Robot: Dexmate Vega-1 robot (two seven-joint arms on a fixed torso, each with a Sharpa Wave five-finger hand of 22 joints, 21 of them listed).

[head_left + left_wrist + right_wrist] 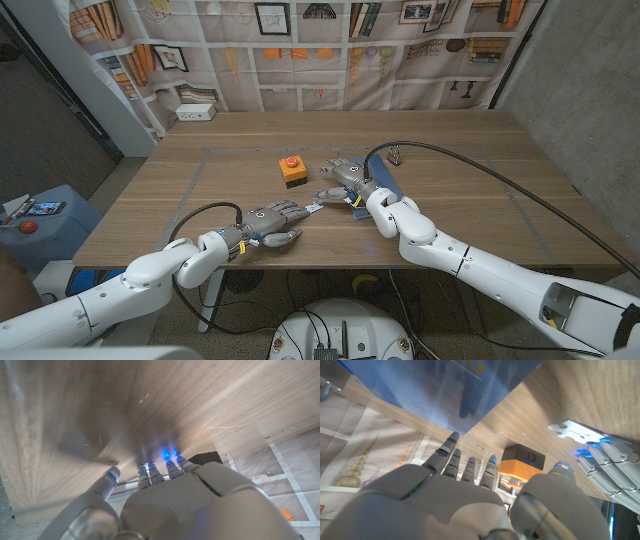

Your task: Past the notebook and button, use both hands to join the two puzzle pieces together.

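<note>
Left hand is low over the desk, fingers stretched forward, a white puzzle piece right at its fingertips. In the right wrist view that piece sits at the tips of the left hand. I can't tell whether it's pinched or just touched.

Right hand hangs over the blue notebook, fingers spread and reaching toward the orange button box. Something pale shows by its fingers, maybe the second piece, but it's too small to confirm. From the right wrist view the hand has nothing clearly in it, so I'd call it open with low confidence.

Risks, my read:
- Left hand's contact is at the piece's edge only. Any push without a real pinch likely slides or spins it flat on the wood, so the tabs misalign.
- Right hand is crowded: notebook under it, button box just beside it. A low sweep could drag the notebook or bump the button.
- Thin flat pieces on a smooth desk are hard to lift; fingertips may scrape past.
- Hands are near each other, so a fast approach risks finger collision before the pieces mate.
</note>
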